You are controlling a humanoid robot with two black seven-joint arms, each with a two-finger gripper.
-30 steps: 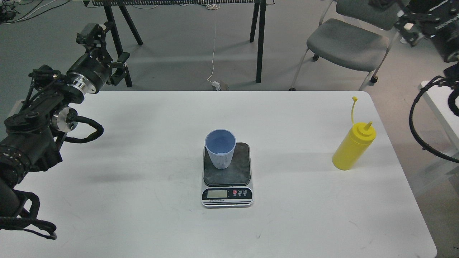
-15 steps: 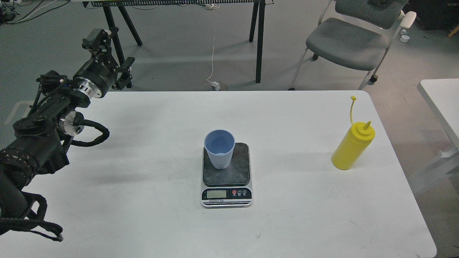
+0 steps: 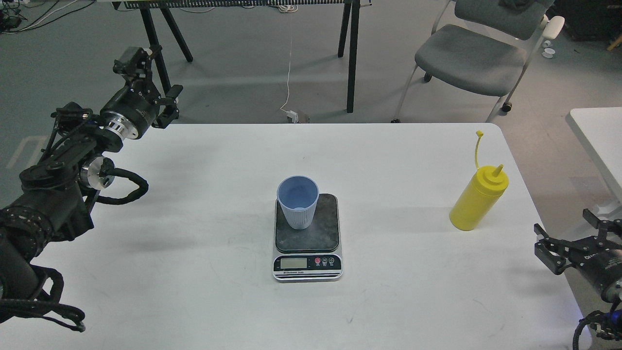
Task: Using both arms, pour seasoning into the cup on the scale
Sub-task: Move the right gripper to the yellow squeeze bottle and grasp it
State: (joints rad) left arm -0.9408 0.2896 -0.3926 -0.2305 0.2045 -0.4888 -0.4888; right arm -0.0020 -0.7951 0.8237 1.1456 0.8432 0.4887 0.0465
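Fingers on the left gripper (image 3: 150, 82) are spread and empty, held up over the far left corner of the table (image 3: 194, 301). Toward the middle of the table, a little nearer the front edge, the scale (image 3: 307, 236) lies flat with its display facing the front. The cup (image 3: 298, 201) stands upright on the left half of the platform, and it looks empty inside. Near the right edge, about midway between front and far edge, the bottle (image 3: 478, 197) stands upright and untouched, its nozzle bare and the cap strap sticking up behind it. What is in it cannot be seen through the yellow wall. At the front right corner the right gripper (image 3: 571, 238) has its fingers open, holding nothing, near the bottle but clear of it.

The step in hand seems to be the right arm's reach for the bottle. It would go best with the fingers kept wide until they sit around the middle of the body, below the shoulder, closing gently so that no seasoning squirts out early. The left gripper can then steady the cup by its ribbed part without pressing down on the platform
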